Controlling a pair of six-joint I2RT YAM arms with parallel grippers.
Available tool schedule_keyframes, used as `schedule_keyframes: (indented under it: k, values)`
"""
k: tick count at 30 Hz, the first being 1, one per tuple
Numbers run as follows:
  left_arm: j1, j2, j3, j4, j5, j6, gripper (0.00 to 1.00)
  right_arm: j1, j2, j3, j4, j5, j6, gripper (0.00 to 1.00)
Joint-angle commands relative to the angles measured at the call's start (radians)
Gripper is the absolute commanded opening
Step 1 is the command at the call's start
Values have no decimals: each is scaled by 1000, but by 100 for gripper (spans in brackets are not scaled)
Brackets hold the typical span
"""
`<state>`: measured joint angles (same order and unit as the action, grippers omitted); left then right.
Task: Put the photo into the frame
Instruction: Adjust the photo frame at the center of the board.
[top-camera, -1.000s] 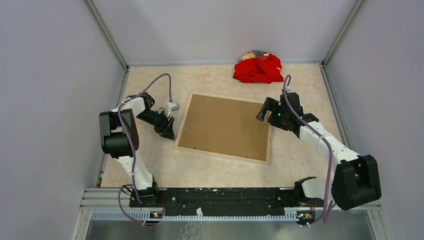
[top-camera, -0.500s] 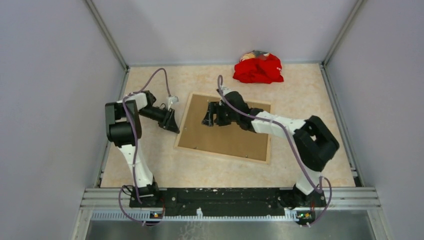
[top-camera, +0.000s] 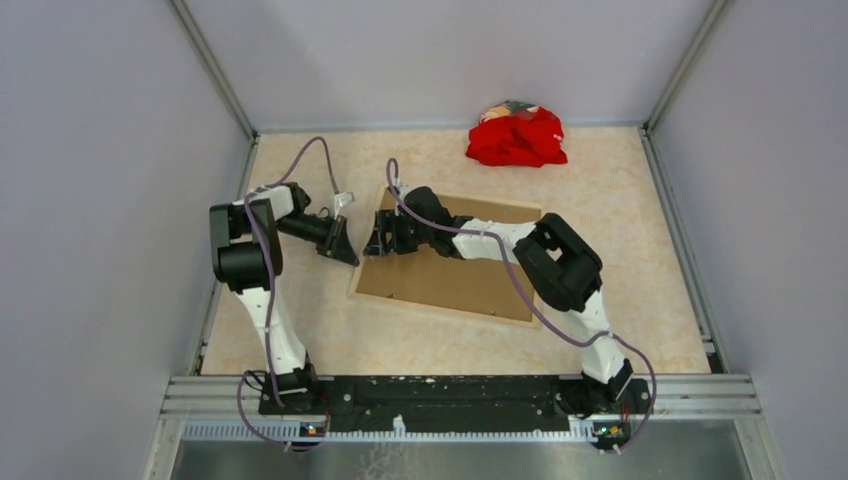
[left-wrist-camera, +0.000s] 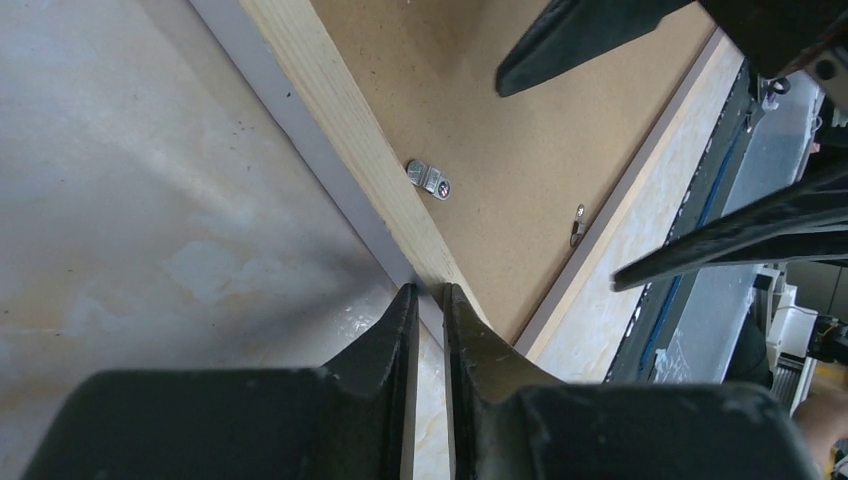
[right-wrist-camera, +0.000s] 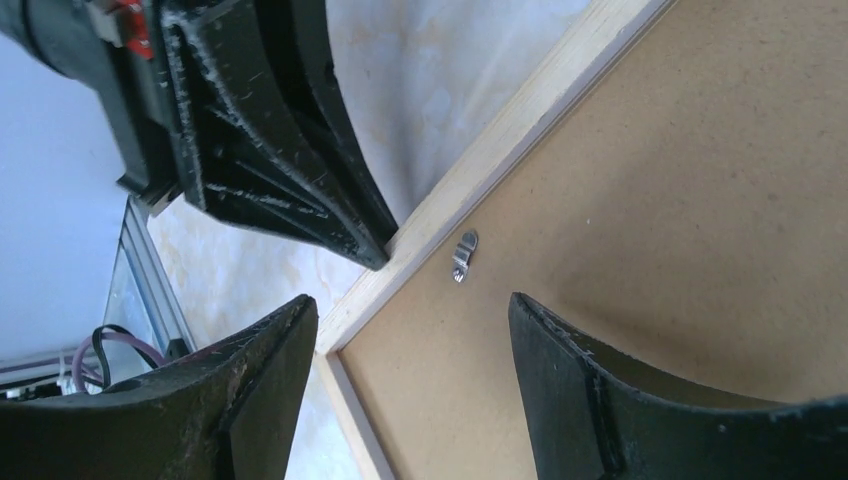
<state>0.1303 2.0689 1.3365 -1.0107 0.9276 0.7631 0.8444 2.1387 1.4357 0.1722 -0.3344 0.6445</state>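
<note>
The frame (top-camera: 440, 308) lies back up on the table, light wood rails around a brown backing board (top-camera: 460, 270). The photo is hidden. My left gripper (top-camera: 350, 260) rests low at the frame's left rail (left-wrist-camera: 330, 110). Its jaws are all but together (left-wrist-camera: 428, 292), with only bare table in the slit and the tips touching the rail's outer edge. My right gripper (top-camera: 380, 240) hovers open over the same rail (right-wrist-camera: 510, 130), one finger outside the frame and one above the board (right-wrist-camera: 680, 200). A small metal clip (right-wrist-camera: 463, 256) sits just ahead of the right gripper (right-wrist-camera: 410, 300).
A red cloth bundle (top-camera: 517, 137) lies at the back of the table, behind the frame. Grey walls close in the left, right and back sides. Another metal clip (left-wrist-camera: 578, 222) shows on the board's near edge. The two grippers' tips are only a few centimetres apart.
My right arm has swept left across the frame, from its right side to its left rail. The left gripper's jaws have closed down at that rail's outer edge.
</note>
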Motion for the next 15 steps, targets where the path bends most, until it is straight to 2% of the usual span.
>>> schedule_keyframes:
  k: [1, 15]
  values:
    - [-4, 10, -15, 71, -27, -1, 17, 5, 59, 94, 43, -50, 17, 69]
    - [-3, 0, -20, 85, -53, -11, 14, 15, 138, 135, 43, -95, 54, 67]
